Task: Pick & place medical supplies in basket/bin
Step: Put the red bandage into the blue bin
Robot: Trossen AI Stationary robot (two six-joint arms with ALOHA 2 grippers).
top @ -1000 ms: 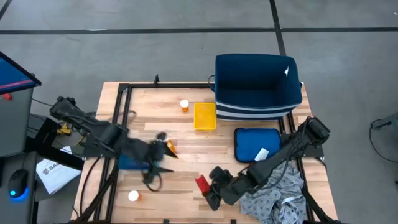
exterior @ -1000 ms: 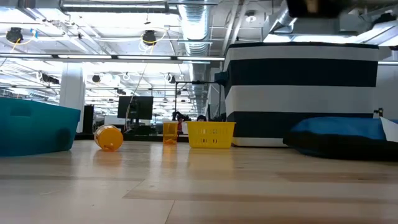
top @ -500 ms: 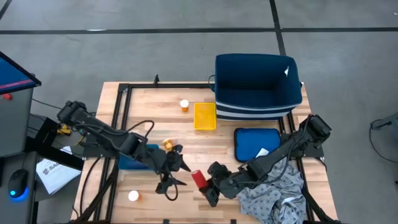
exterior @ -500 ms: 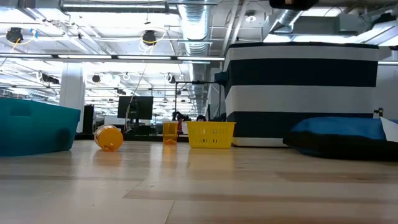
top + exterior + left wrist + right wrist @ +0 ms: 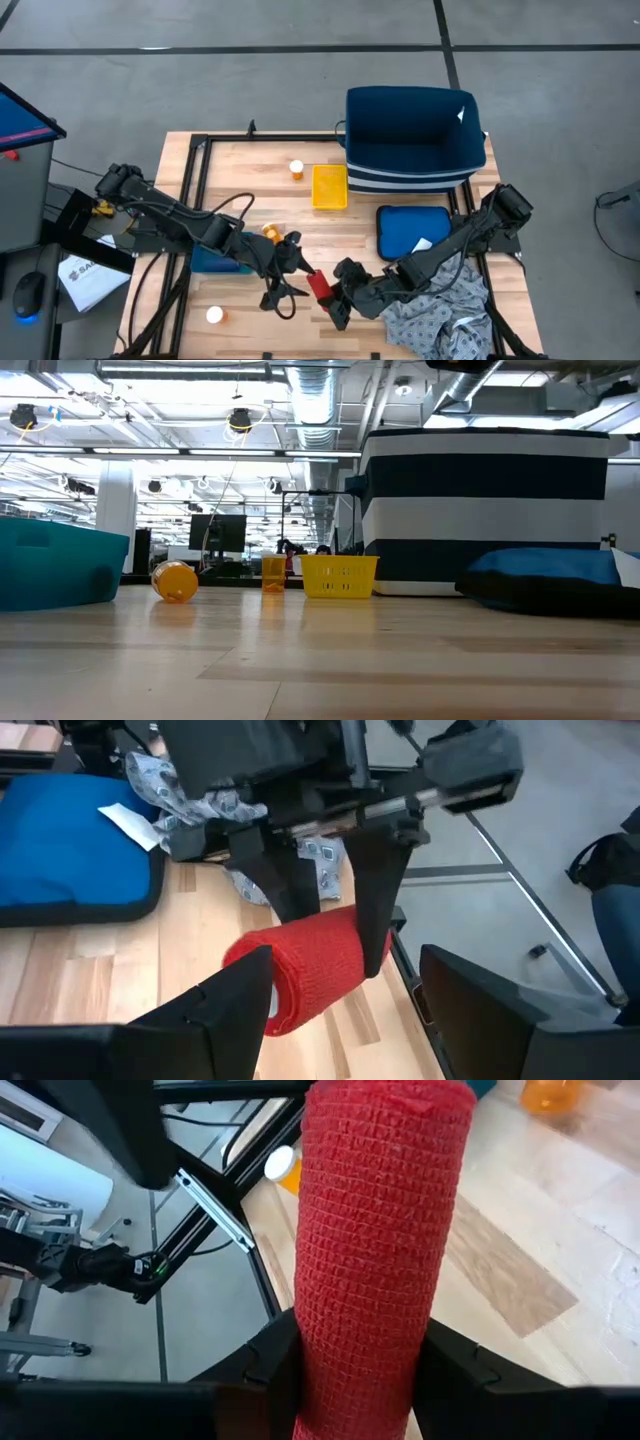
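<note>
A red ribbed cylinder sits in my shut right gripper near the table's front middle. My left gripper is open just left of it; in the left wrist view its fingers stand on either side of the cylinder's free end, and I cannot tell whether they touch. Three orange pill bottles show: one upright, one lying, one by the near left edge. The grey patterned cloth lies under my right arm. I see no blue cylinder. My right gripper pinches the red cylinder between its two fingers, nearer the end that faces away from my left gripper. The fingers lie across it. It is held off the table, roughly level, its free end pointing at my left gripper.
A small yellow basket stands mid-table, beside a large blue striped bin at the far right. A flat blue pad lies in front of the bin. A teal container sits under my left arm. Black rails frame the table.
My left gripper has moved away from the lying orange bottle, toward the table's right and slightly nearer, up to the red cylinder. My right gripper has shifted the cylinder a little toward the left and far side, then held still.
</note>
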